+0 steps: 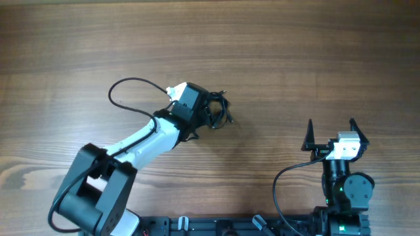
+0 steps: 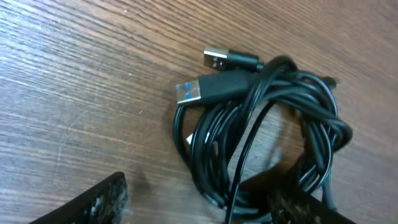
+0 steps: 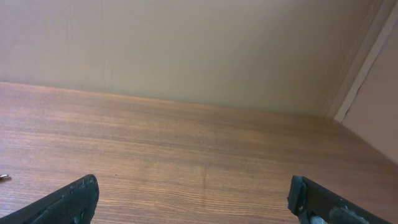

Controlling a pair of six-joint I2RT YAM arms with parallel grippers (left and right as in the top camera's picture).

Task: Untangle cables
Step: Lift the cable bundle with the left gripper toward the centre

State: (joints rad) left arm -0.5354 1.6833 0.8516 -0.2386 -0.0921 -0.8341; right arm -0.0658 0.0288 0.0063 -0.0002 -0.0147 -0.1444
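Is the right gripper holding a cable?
No: the right gripper is open, with only table showing between its fingers.

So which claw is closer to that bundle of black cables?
Left. The left claw is open right at the cables; the right claw sits far off to their right, also open.

Cables (image 2: 267,134): thin black wires bunched in tangled coil on table, two USB plugs protruding.

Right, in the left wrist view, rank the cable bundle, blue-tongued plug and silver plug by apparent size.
1. Cable bundle
2. Blue-tongued plug
3. Silver plug, lying farther off, so the plugs' order is unsure
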